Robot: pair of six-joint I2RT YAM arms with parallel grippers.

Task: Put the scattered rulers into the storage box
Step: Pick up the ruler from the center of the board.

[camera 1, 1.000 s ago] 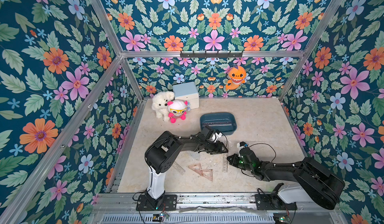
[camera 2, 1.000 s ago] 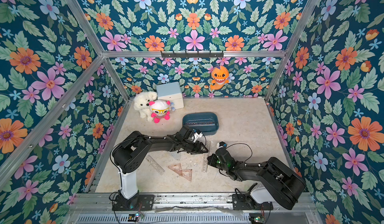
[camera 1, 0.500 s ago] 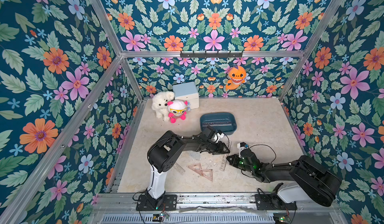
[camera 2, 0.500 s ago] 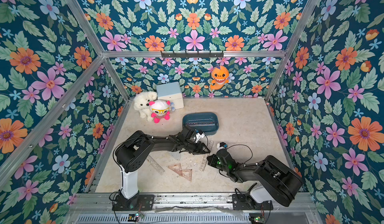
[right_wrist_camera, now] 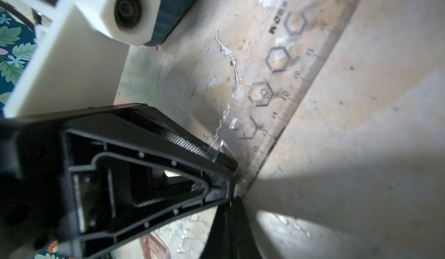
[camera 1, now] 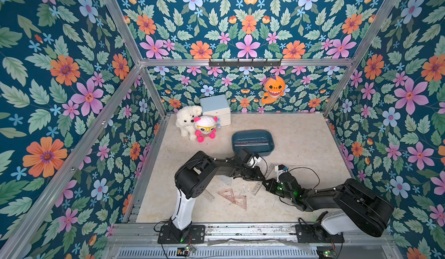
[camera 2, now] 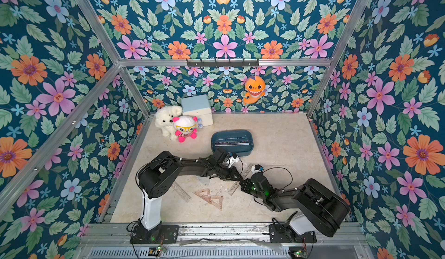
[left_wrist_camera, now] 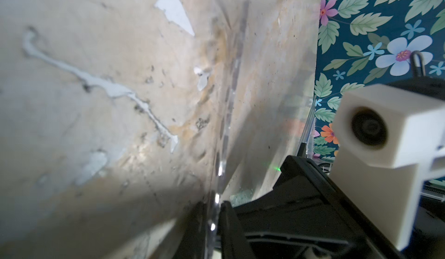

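Left gripper (left_wrist_camera: 212, 212), open a moment ago, is now clamped on the clear straight ruler (right_wrist_camera: 277, 77) that the right gripper (camera 1: 267, 184) also pinches, low at the surface (camera 1: 303, 137) near the storage box (camera 1: 252, 131); with 2 holds, a handover seems underway.

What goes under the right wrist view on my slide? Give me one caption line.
Close-up: the left gripper pinches a clear hexagon-stencil ruler near its end, with a corner of the storage box beyond.

The left pincer (left_wrist_camera: 212, 215) nips a clear ruler (left_wrist_camera: 227, 111) edge-on — beige tabletop (left_wrist_camera: 96, 125) behind.
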